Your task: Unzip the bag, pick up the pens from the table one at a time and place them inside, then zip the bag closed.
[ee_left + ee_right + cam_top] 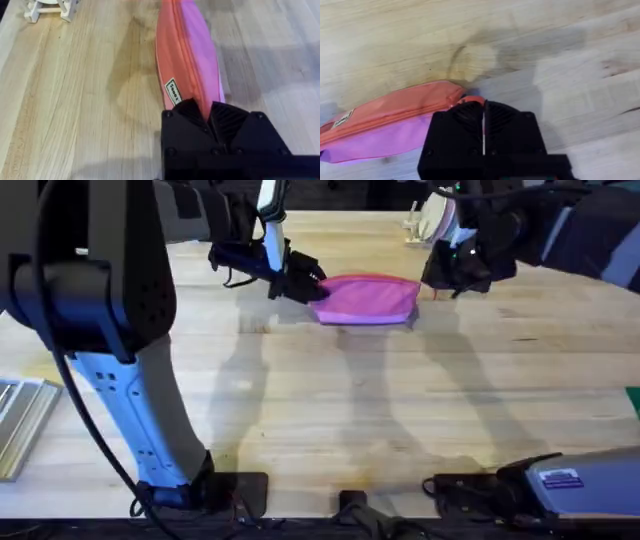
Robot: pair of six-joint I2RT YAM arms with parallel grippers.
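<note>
Pale plank bench (380, 410), butcher-block grain. Pink bag (370, 300) held upright at the far middle, zipper edge up, small label near one end. Small white stand (415, 225) at the far edge beyond the bag. Grooved metal tray (20, 425) at the near left edge. Green item at the right edge, unclear.

Left arm (130, 395): white link, black joint housings, black cable alongside. Left gripper (210, 122): black ribbed fingers, screws on block. Right gripper (484, 112): same black ribbing. White-labelled grey base (575, 480), lower right.
</note>
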